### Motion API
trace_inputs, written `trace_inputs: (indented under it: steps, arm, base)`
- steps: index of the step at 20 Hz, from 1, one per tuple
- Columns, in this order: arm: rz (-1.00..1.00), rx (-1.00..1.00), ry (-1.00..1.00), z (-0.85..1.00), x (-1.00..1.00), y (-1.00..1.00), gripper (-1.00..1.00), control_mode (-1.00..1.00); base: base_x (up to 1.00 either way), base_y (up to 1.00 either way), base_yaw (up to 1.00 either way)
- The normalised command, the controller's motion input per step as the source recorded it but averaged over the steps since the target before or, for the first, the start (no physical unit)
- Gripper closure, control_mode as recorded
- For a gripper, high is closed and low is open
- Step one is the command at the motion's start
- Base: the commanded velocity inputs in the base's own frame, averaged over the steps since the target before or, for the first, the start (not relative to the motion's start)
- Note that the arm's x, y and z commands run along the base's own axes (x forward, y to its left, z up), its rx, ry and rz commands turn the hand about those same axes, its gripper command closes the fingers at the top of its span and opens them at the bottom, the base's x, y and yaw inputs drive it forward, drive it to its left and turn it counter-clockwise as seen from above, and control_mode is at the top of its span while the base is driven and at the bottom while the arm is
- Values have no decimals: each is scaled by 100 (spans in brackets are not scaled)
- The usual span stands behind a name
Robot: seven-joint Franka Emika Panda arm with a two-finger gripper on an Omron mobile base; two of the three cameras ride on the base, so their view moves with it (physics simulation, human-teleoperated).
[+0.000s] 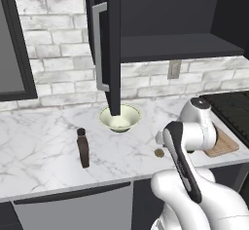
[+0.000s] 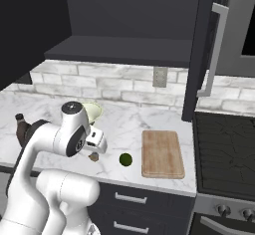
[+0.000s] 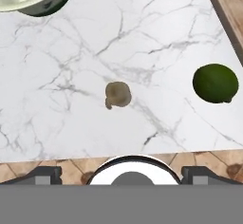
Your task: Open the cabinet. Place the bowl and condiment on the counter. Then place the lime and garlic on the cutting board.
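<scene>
The black cabinet (image 1: 109,44) stands open, its shelf (image 2: 119,50) bare. On the marble counter (image 1: 39,141) sit the cream bowl (image 1: 120,118) and the dark condiment bottle (image 1: 83,147). The tan garlic (image 3: 117,95) lies on the counter ahead of my open gripper (image 3: 122,172), which hangs well above the counter with nothing between the fingers. The lime (image 3: 215,83) rests to the garlic's right, between it and the wooden cutting board (image 2: 162,153). My arm hides part of the bowl (image 2: 94,110) in the right base view.
The left cabinet door (image 1: 113,53) hangs out over the bowl. The right door, with its silver handle (image 2: 214,50), swings out above the board's far end. A black stove (image 2: 224,149) borders the board on the right. A dark window (image 1: 12,44) is on the left wall.
</scene>
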Motion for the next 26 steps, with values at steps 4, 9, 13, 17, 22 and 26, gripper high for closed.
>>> trace_inputs:
  steps: [4, 9, 13, 17, 22, 26]
  arm:
    - [0, -2, 0, -11, 2, 0, -100, -100]
    - [0, -5, 0, -12, 0, 0, -100, -100]
    - [0, -4, 0, -19, 3, 0, -100, -100]
    - [0, -3, 0, -21, 10, 0, -100, -100]
    - [1, -1, 0, -14, 17, 0, -100, -100]
    - [1, 0, 0, -9, 20, 0, -100, -100]
  base:
    - [0, 0, 0]
    - [0, 0, 0]
    - [0, 0, 0]
    - [0, 0, 0]
    - [0, 0, 0]
    - [0, 0, 0]
